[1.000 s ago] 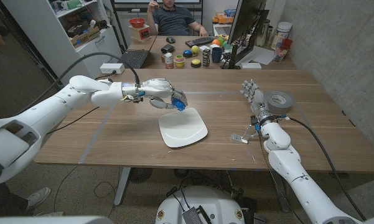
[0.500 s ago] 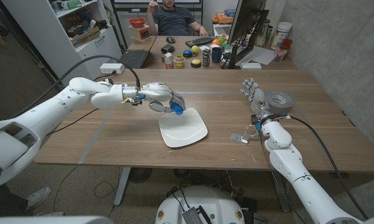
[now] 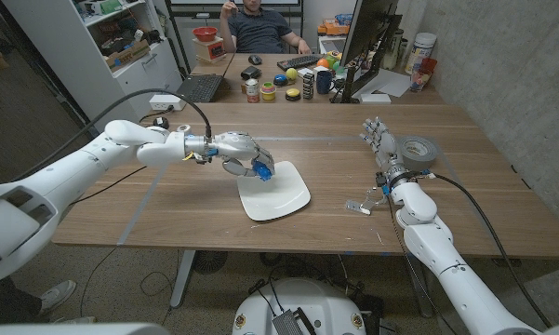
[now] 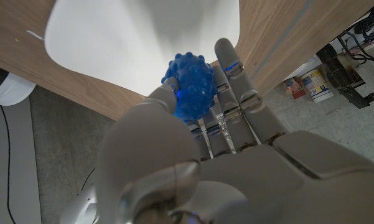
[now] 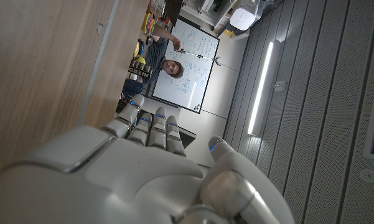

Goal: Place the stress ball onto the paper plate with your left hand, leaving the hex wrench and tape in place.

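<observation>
My left hand (image 3: 243,154) holds the blue knobbly stress ball (image 3: 263,169) in its fingers, just above the left edge of the white paper plate (image 3: 277,194). In the left wrist view the stress ball (image 4: 191,92) is gripped between thumb and fingers (image 4: 231,84), with the plate (image 4: 130,37) close beyond it. The grey roll of tape (image 3: 417,152) lies at the table's right side. A small hex wrench (image 3: 358,207) lies on the wood right of the plate. My right hand (image 3: 379,146) stands beside the tape, fingers straight and apart, holding nothing.
The wooden table's (image 3: 186,200) far edge meets a desk with a monitor (image 3: 365,42), a keyboard (image 3: 299,61), cups and small coloured objects. A laptop (image 3: 197,88) sits at the back left. A person (image 3: 256,23) sits behind that desk.
My left hand has moved slightly toward the plate and lowered, carrying the stress ball to the plate's edge. The right hand, tape and hex wrench have not moved.
</observation>
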Robot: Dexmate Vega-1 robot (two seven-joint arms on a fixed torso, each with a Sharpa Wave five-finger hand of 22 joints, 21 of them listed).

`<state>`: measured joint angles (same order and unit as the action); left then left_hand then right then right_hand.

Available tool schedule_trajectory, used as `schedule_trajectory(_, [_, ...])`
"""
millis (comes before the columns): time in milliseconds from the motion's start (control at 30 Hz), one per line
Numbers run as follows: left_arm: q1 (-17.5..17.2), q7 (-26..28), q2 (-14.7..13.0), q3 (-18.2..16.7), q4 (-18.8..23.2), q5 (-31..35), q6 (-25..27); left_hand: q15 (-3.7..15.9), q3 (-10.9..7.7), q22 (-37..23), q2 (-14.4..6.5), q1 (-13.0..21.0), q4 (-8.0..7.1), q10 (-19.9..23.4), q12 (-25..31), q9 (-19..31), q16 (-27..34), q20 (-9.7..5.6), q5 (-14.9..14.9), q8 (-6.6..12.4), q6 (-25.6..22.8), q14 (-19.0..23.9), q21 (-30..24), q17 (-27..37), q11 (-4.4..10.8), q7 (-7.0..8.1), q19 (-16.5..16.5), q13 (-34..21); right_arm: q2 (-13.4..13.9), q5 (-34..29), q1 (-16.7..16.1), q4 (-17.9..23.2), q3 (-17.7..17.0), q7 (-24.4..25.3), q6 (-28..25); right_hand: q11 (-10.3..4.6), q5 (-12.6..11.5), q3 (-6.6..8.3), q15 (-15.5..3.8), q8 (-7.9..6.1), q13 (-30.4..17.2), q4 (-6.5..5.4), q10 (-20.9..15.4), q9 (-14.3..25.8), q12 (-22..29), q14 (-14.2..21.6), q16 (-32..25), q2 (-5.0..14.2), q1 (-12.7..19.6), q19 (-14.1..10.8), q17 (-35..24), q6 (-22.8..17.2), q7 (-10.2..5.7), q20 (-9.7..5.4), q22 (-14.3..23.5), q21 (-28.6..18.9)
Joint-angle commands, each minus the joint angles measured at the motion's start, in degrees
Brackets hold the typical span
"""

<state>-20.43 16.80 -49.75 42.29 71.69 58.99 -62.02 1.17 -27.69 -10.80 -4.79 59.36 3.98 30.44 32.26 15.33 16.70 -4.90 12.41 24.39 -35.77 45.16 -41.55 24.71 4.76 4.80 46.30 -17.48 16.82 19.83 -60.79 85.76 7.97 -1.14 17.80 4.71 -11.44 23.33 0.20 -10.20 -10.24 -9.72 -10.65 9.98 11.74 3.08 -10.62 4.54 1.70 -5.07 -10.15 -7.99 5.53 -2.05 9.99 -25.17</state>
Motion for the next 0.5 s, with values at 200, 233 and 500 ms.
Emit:
schedule_trajectory(200, [-1.66, -2.12, -1.60, 0.17, 3.36, 2.35, 2.70, 11.69, -0.31, -0.16, -3.34, 2.67, 0.07, 2.02, 0.38, 0.19, -0.58, -6.00, 0.08, 0.40, -6.23, 4.11, -0.49, 0.01, 2.34, -0.91, -1.91, -1.03, 0.01, -0.04, -0.82, 0.62, 0.20, 0.37, 0.79, 0.10, -0.38, -0.03, 0.12, -0.44, -0.29, -0.01, -0.16, 0.22, 0.22, 0.59, 0.04, 4.07, -0.47, -0.49, -0.09, -0.26, 0.17, -3.02, 0.35, 0.38])
schedule_trajectory(233, [-1.81, -1.38, -1.76, 0.21, 3.76, 3.29, 3.18, 11.69, -0.33, -0.17, -3.37, 2.72, 0.09, 1.98, 0.39, 0.19, -0.62, -6.03, 0.08, 0.34, -6.11, 4.12, -0.52, 0.01, 2.26, -0.91, -1.93, -1.04, 0.02, -0.01, -0.81, 0.56, 0.22, 0.30, 0.89, 0.07, -0.38, -0.03, 0.10, -0.44, -0.29, -0.01, -0.15, 0.22, 0.21, 0.59, 0.04, 4.07, -0.47, -0.49, -0.09, -0.27, 0.13, -3.07, 0.35, 0.39])
schedule_trajectory(500, [-1.94, 2.76, -2.78, 1.71, 5.28, 7.40, 5.95, 11.70, -0.46, -0.18, -3.50, 3.00, 0.24, 1.87, 0.44, 0.05, -0.94, -6.09, 0.06, 0.20, -6.09, 4.20, -0.71, 0.04, 2.33, -0.95, -2.04, -1.00, -0.02, -0.17, -0.93, 0.53, 0.38, 0.64, 1.24, 0.15, -0.38, -0.08, 0.21, -0.43, -0.29, -0.02, -0.24, 0.22, 0.25, 0.61, 0.04, 4.03, -0.50, -0.56, -0.09, -0.25, 0.21, -3.04, 0.35, 0.51])
